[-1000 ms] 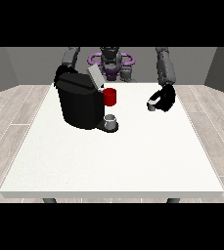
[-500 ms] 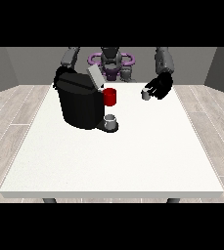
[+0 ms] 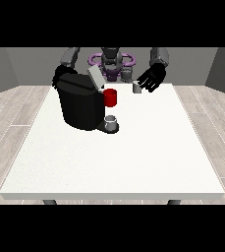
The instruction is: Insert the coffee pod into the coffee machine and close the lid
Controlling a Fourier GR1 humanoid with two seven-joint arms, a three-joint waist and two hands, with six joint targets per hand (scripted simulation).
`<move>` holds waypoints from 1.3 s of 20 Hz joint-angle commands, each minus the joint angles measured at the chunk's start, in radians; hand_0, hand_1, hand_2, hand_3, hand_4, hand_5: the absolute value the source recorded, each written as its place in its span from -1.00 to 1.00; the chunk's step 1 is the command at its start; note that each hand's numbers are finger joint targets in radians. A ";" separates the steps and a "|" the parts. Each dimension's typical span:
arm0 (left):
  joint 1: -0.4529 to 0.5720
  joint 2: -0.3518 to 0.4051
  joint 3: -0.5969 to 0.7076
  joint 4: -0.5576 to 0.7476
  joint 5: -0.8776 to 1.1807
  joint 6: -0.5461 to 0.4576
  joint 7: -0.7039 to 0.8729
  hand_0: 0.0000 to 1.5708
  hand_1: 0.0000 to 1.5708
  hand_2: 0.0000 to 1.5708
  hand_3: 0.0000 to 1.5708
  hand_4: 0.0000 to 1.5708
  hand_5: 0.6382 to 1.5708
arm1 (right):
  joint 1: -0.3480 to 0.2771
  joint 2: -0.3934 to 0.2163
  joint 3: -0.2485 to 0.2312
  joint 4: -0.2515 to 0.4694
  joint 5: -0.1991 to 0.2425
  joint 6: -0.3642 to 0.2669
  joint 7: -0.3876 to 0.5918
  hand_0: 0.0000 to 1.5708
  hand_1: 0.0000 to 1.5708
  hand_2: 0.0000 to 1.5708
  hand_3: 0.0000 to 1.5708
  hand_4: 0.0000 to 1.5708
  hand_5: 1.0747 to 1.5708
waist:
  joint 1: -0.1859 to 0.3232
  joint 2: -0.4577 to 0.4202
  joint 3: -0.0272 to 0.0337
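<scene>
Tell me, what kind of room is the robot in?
Probably a plain test room, not a kitchen: grey walls, a wood-look floor, and one white table holding just a coffee machine.

White table [image 3: 133, 162] with a coffee machine [image 3: 79, 104]

The black machine stands toward ten o'clock of the tabletop; a small grey cup [image 3: 111, 121] sits on its base, at its four o'clock.

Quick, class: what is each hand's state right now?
Hand at the view's right: shut on the coffee pod.
Hand at the view's left: cannot be told, behind the coffee machine.
</scene>
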 commanded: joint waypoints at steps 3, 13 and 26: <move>-0.106 0.042 0.026 -0.018 -0.020 0.017 0.052 0.36 0.36 0.55 0.57 -0.34 1.00 | -0.046 -0.002 0.010 -0.025 0.008 -0.005 0.000 -1.00 -1.00 -1.00 -1.00 -0.38 1.00 | -0.040 0.021 -0.0002; -0.213 0.047 0.067 0.015 -0.002 -0.032 0.103 0.61 0.61 0.68 0.59 -0.34 1.00 | -0.068 0.011 0.061 -0.074 0.038 -0.027 0.027 -1.00 -1.00 -1.00 -1.00 -0.35 1.00 | -0.100 0.075 -0.0003; -0.264 0.021 0.067 0.033 -0.036 -0.008 0.168 0.63 0.63 0.67 0.56 -0.36 1.00 | -0.063 0.008 0.027 -0.087 0.025 -0.048 0.006 -1.00 -1.00 -1.00 -1.00 -0.34 1.00 | -0.132 0.116 0.0001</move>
